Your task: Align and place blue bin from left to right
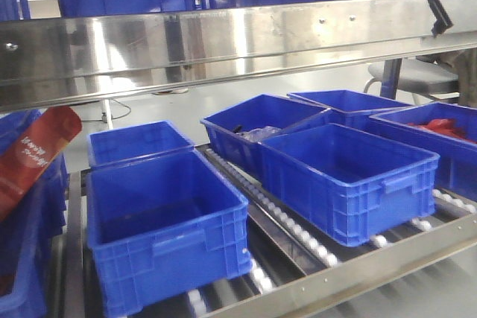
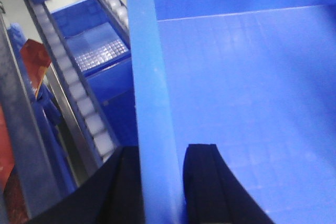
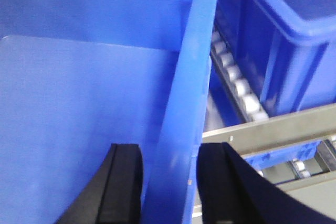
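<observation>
The left gripper [image 2: 161,148] is closed on the left wall of the bin [image 2: 252,77], one black finger inside and one outside, both against the plastic. The right gripper [image 3: 168,147] clamps the opposite wall the same way, its fingers pressed to either face. The bin's floor is bare in both wrist views. Left of the bin runs a roller track [image 2: 84,111], with a red packet [image 2: 34,59] beyond it. Right of the bin, more rollers [image 3: 236,82] separate it from a neighbour bin [image 3: 283,40]. In the front view neither gripper shows, and I cannot tell which bin there is the held one. That view shows a near-left bin [image 1: 168,236] and a middle bin [image 1: 346,176] on the roller rack, apart from each other, with further bins behind them and a steel rail [image 1: 223,42] overhead.
</observation>
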